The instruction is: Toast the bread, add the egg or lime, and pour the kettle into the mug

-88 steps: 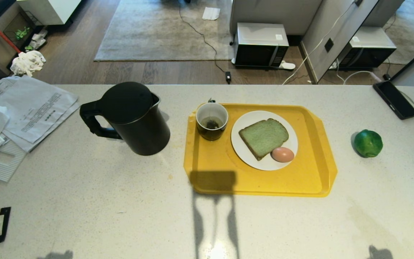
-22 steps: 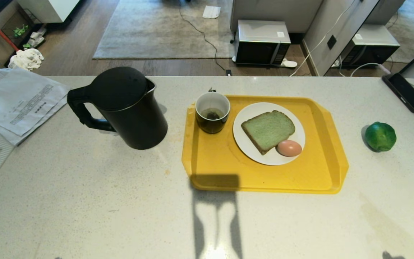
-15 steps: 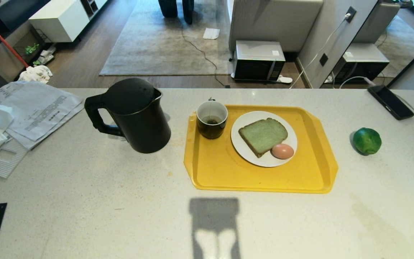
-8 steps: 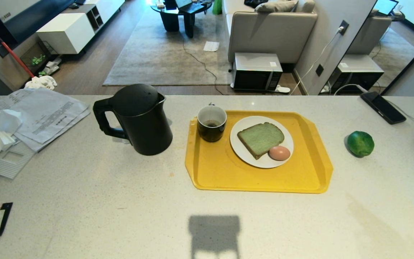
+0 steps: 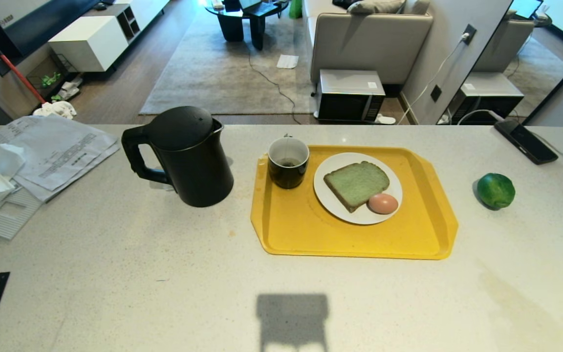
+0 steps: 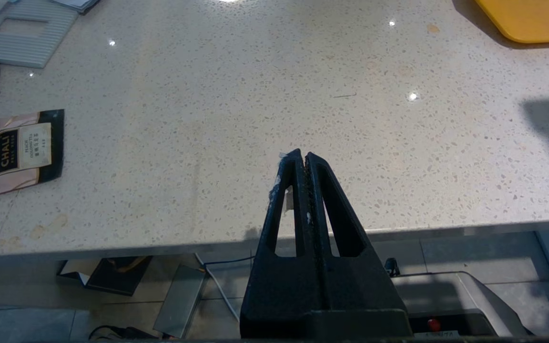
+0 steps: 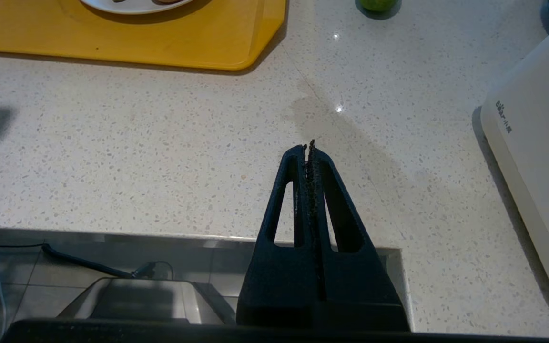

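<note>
On the counter's yellow tray point(image 5: 311, 234) a white plate point(image 5: 333, 203) carries the pale green bread point(image 5: 356, 184) with the egg point(image 5: 383, 203) lying against its near corner. The black mug point(image 5: 288, 162) stands at the tray's far left corner, dark dregs inside. Left of the tray rises the black kettle point(image 5: 184, 154), lid down, handle pointing left. The lime point(image 5: 495, 190) rests on bare counter to the right. Neither arm reaches the head view. My left gripper point(image 6: 301, 155) and right gripper point(image 7: 308, 148) hang shut and empty over the counter's near edge.
Papers and tissue point(image 5: 32, 151) clutter the far left, a tea packet point(image 6: 15, 150) lies near the left front edge. A black phone point(image 5: 526, 142) sits far right, a white appliance point(image 7: 536, 157) at the right front. Beyond the counter are a microwave point(image 5: 350, 95) and sofa.
The whole head view has shifted: the camera has tilted up and drawn back, so more of the living room shows. Kettle, tray, plate and lime keep their places on the counter.
</note>
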Controlling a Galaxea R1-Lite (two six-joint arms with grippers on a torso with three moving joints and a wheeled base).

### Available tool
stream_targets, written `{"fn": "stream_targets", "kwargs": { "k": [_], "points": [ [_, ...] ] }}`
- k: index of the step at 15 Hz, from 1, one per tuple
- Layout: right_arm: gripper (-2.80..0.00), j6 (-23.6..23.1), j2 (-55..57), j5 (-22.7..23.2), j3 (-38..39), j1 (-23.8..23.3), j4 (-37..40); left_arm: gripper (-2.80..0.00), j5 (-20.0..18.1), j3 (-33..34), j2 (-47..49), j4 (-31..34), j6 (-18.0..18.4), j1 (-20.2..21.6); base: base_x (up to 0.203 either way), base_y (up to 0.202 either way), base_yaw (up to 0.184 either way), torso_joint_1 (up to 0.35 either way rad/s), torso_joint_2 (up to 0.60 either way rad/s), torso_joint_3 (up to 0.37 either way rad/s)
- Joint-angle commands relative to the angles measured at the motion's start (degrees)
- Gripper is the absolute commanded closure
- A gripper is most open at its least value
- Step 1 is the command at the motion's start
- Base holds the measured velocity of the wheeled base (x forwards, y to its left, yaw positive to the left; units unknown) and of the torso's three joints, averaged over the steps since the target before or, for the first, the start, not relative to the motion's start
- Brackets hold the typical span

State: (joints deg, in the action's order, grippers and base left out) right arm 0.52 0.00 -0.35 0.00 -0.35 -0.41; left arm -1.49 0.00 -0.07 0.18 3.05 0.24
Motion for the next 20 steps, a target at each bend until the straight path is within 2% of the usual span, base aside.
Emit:
{"fn": "stream_targets", "kwargs": {
  "k": [1,4,20],
  "points": [
    [0.0,0.0,0.09,0.0,0.09,0.0,-0.03,0.0,-0.01,0.0,-0.01,-0.01,0.11,0.02,0.0,0.0,0.0,-0.131,0.27,0.127],
    [0.0,0.0,0.08,0.0,0.09,0.0,-0.03,0.0,-0.01,0.0,-0.01,-0.01,0.02,0.02,0.0,0.0,0.0,-0.107,0.2,0.092],
    [0.0,0.0,0.0,0.0,0.03,0.0,-0.03,0.0,-0.01,0.0,-0.01,-0.09,-0.07,0.02,0.0,0.0,0.0,0.0,0.0,0.0]
  ]
}}
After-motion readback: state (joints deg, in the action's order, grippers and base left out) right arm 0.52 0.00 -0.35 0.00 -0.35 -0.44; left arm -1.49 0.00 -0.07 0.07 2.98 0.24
